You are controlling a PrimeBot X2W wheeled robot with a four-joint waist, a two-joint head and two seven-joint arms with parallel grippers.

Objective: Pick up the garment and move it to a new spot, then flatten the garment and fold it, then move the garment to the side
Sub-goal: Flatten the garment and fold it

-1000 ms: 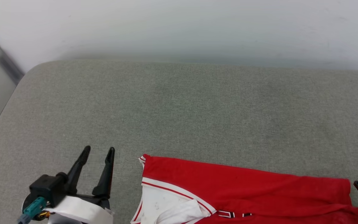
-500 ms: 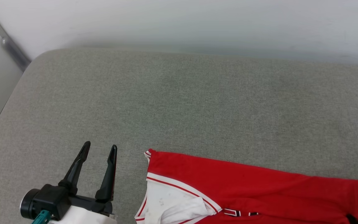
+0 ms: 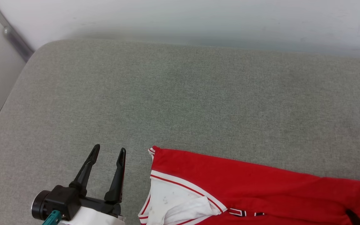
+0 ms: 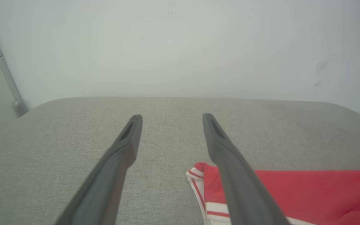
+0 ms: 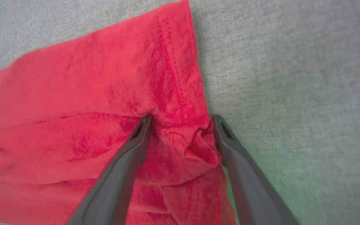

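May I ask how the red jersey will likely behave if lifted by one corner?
The jersey is probably floppy: it wrinkles up inside the open right tool. It looks thin, so it should drape and may drag on the grey cushion.

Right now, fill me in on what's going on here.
A two-armed robot is working on a red garment lying on a grey padded surface. Its right gripper is open, fingers straddling a bunched bit at the garment's hemmed edge, not yet closed. The left gripper is open beside the white-trimmed end, holding nothing.
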